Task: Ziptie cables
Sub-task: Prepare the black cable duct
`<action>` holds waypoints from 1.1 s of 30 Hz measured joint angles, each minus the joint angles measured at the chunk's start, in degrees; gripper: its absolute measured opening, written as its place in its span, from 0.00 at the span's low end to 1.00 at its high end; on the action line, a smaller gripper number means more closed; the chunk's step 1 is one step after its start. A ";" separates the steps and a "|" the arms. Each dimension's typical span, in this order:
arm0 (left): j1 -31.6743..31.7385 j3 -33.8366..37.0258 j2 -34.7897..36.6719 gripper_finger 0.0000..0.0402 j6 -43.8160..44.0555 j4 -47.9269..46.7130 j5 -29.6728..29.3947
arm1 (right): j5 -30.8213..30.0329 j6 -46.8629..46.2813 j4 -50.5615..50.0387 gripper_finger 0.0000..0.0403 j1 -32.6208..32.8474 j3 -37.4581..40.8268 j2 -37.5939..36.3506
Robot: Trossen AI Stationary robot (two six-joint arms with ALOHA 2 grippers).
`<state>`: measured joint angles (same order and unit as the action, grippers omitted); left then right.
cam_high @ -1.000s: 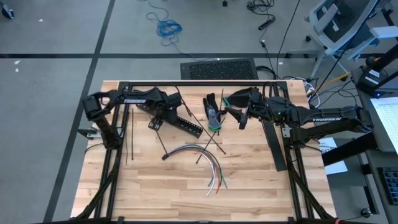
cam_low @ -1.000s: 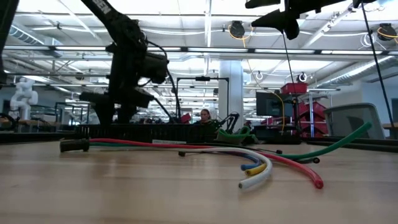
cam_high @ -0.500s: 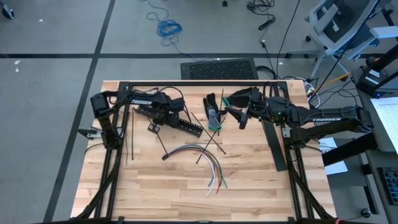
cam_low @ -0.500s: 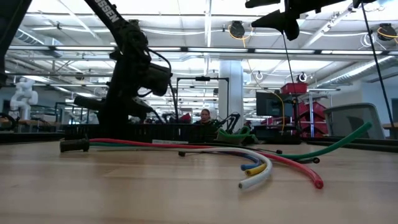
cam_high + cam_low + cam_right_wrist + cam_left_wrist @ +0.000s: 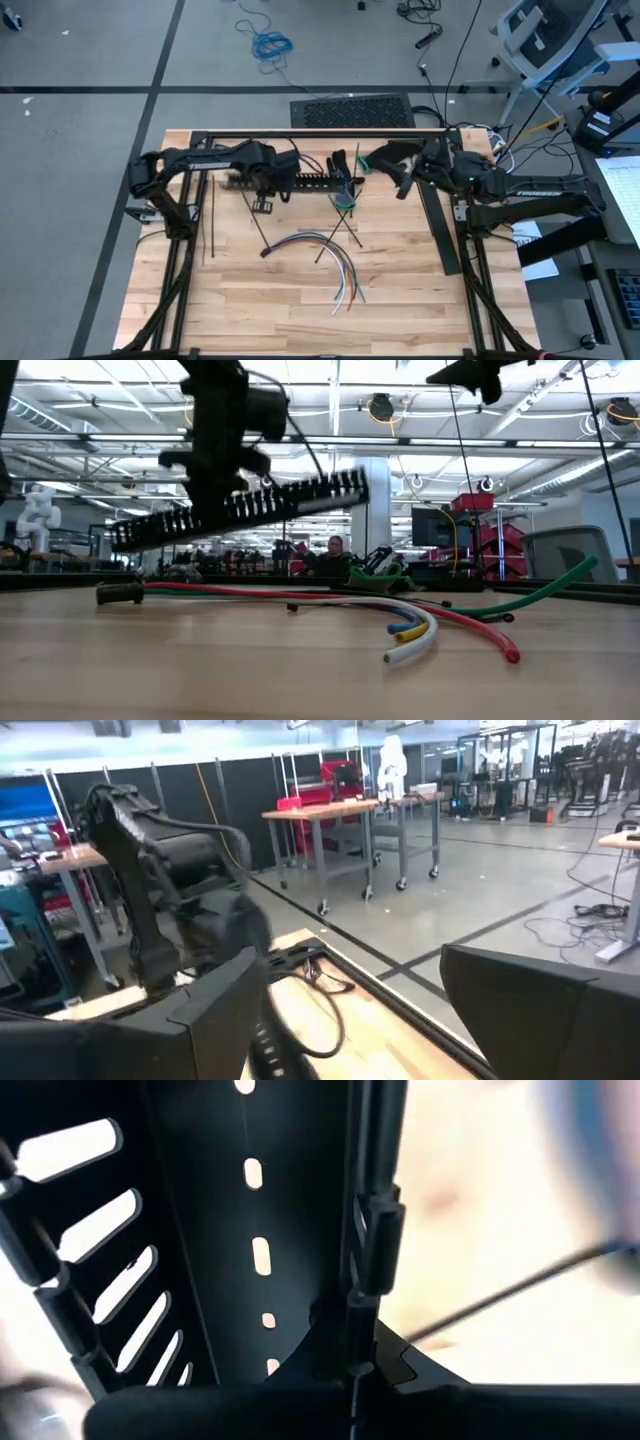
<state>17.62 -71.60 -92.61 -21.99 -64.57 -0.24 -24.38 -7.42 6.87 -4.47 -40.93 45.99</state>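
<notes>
I see the cables (image 5: pixel 320 250) lying on the wooden bench (image 5: pixel 240 300) — thin, glossy, curving, long axis diagonal. Beyond them my left end effector (image 5: pixel 272 182) pinches the black slotted rail (image 5: pixel 310 182); the low view shows it lifted, tilted. Dark zipties (image 5: pixel 340 235) cross the cables. My right end effector (image 5: pixel 398 172) hangs spread beyond the cables.

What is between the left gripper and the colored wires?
In the high view, bare wood and one thin dark ziptie lie between the left gripper, shut on the black rail, and the wires.
</notes>
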 joint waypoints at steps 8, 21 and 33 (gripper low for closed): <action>-20.53 0.13 3.99 0.00 11.26 -1.86 9.05 | -1.19 -2.91 -11.12 0.74 0.00 -0.02 -5.37; -38.64 0.56 -11.03 0.00 37.96 16.99 25.43 | -1.16 -3.89 -13.18 0.74 0.02 0.00 -5.39; -40.25 0.55 -17.78 0.00 42.07 4.59 26.95 | -1.09 -3.89 -14.93 0.74 0.02 0.00 -5.39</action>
<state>-22.63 -71.05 -110.39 20.08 -59.98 26.71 -25.47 -11.31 -8.06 -4.45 -40.93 40.60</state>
